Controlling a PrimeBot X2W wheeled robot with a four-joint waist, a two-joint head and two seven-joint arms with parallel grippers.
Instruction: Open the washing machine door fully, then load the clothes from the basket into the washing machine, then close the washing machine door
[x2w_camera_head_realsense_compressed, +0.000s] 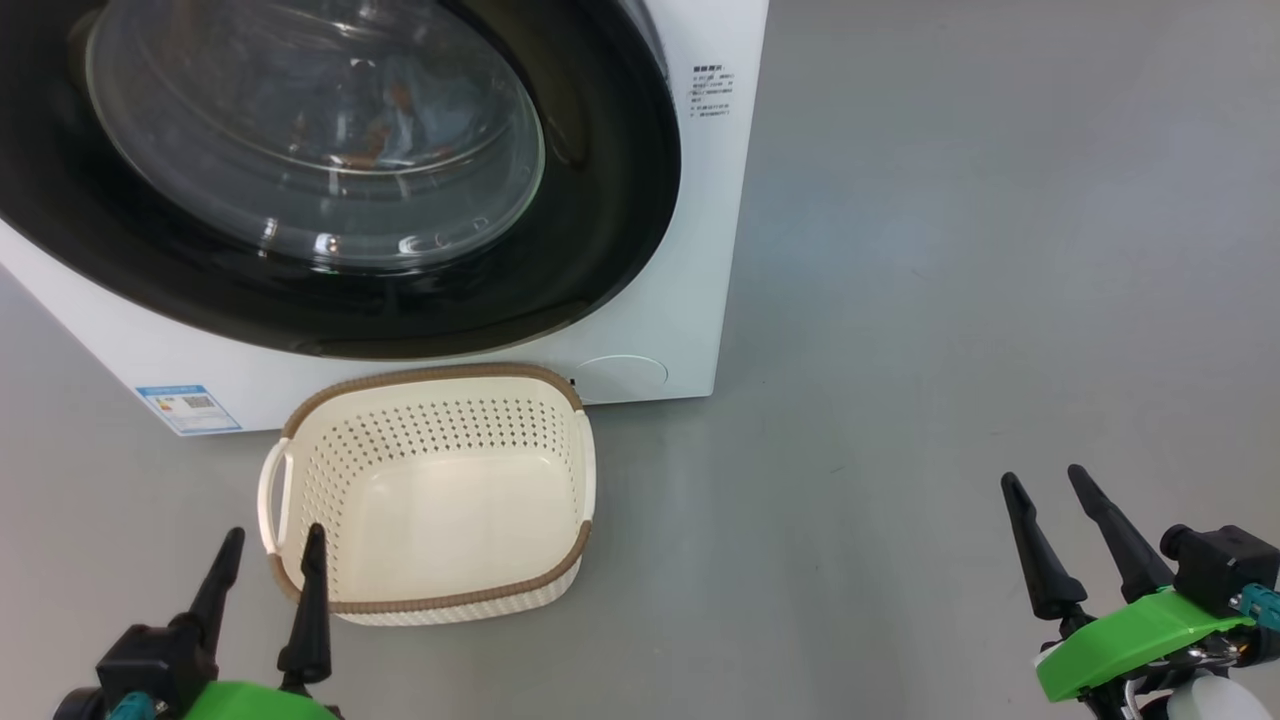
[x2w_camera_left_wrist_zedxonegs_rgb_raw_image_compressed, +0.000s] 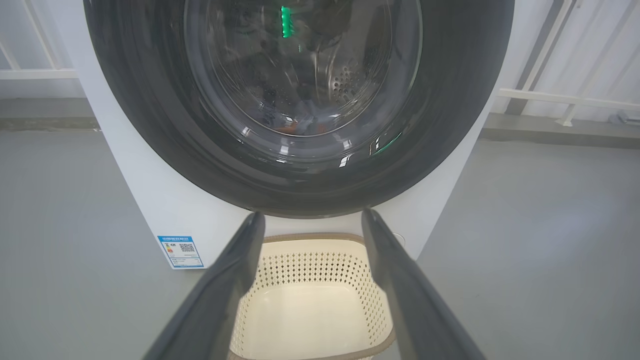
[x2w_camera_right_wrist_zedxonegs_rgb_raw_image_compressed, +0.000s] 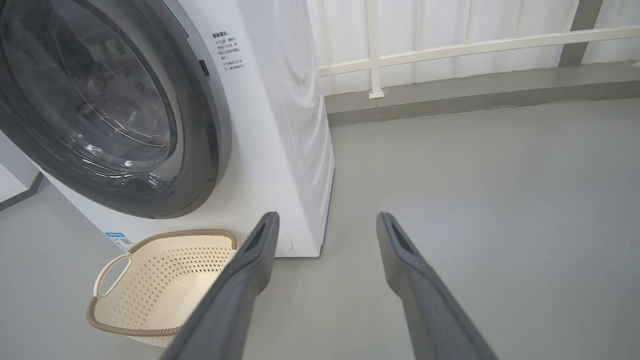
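Nearest to us, the left end effector (x2w_camera_head_realsense_compressed: 276, 530) sits at the lower left with its two dark fingers spread and nothing between them, one fingertip lined up over the near left corner of the basket (x2w_camera_head_realsense_compressed: 430, 373). The right end effector (x2w_camera_head_realsense_compressed: 1043, 473) is at the lower right, well apart from the basket, above the grey floor (x2w_camera_head_realsense_compressed: 950, 300), its fingers spread and holding nothing. The basket stands on the floor just in front of the washing machine (x2w_camera_head_realsense_compressed: 690, 260), its far rim close to the white front panel, its cream bottom bare. A small blue label (x2w_camera_head_realsense_compressed: 190, 408) is stuck low on the machine's front, left of the basket. Above, the door (x2w_camera_head_realsense_compressed: 630, 200) lies shut against the machine, black rim around the bulging glass. Through the glass we make out what are probably the clothes (x2w_camera_head_realsense_compressed: 370, 145), pale fabric with orange-brown specks low in the drum, blurred by reflections. Beyond the machine a white railing (x2w_camera_right_wrist_zedxonegs_rgb_raw_image_compressed: 450, 51) runs along the wall
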